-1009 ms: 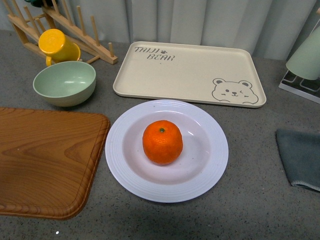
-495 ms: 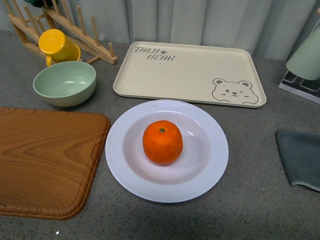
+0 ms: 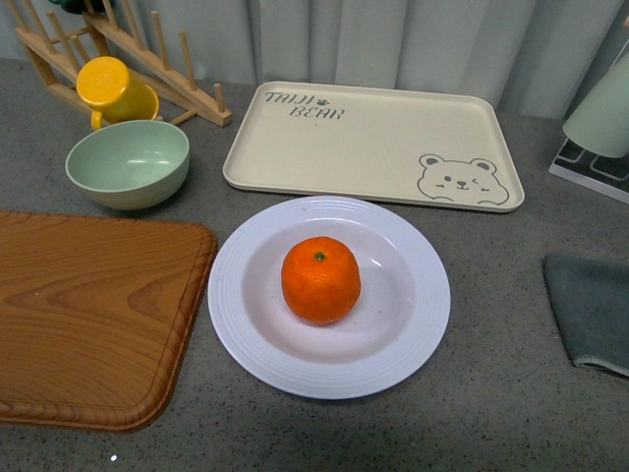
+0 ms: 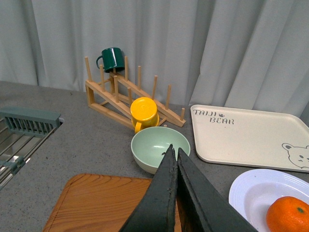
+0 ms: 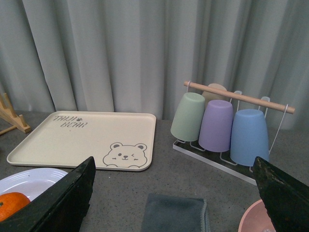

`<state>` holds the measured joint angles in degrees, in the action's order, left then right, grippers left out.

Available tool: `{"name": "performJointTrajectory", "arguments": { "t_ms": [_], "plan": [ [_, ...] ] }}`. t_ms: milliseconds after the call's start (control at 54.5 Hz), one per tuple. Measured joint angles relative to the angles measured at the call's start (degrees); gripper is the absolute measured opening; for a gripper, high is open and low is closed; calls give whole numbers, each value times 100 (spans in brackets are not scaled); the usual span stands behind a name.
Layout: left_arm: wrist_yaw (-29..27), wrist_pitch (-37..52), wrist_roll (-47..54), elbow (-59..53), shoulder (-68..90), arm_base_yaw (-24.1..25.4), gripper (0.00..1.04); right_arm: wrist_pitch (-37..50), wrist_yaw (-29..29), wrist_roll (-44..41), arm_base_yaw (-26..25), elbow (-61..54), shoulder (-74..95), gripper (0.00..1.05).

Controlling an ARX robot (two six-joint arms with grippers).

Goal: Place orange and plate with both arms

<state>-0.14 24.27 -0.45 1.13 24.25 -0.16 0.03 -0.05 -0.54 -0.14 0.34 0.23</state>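
Remaining unmoved over the last second, the orange sits centred in the plate, at 6 o'clock from the bear tray, left gripper closed empty, right gripper spread wide, so placement appears complete

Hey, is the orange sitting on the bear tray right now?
No, the orange sits in the middle of the white plate, and the beige bear tray lies farther back behind it.

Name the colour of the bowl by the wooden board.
The bowl is pale green; best seen in front view.
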Motion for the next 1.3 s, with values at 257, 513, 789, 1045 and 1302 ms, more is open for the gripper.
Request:
{"name": "performJointTrajectory", "arguments": {
  "t_ms": [257, 513, 789, 1045, 1302],
  "plan": [
    [0, -717, 0, 0, -737, 2, 4, 0, 0, 0, -2, 0, 0, 95],
    [0, -1207, 0, 0, -1226, 2, 4, 0, 0, 0, -2, 0, 0, 95],
    [15, -2302, 2, 2, -2129, 2, 4, 0, 0, 0, 0, 0, 0, 95],
    [13, -2420, 2, 2, -2398, 2, 21, -15, -61, -42, -9, 2, 11, 95],
    [13, -2424, 2, 2, -2402, 0, 64, 1585, -560, -1259, 195, 192, 2492, 95]
  ]
}}
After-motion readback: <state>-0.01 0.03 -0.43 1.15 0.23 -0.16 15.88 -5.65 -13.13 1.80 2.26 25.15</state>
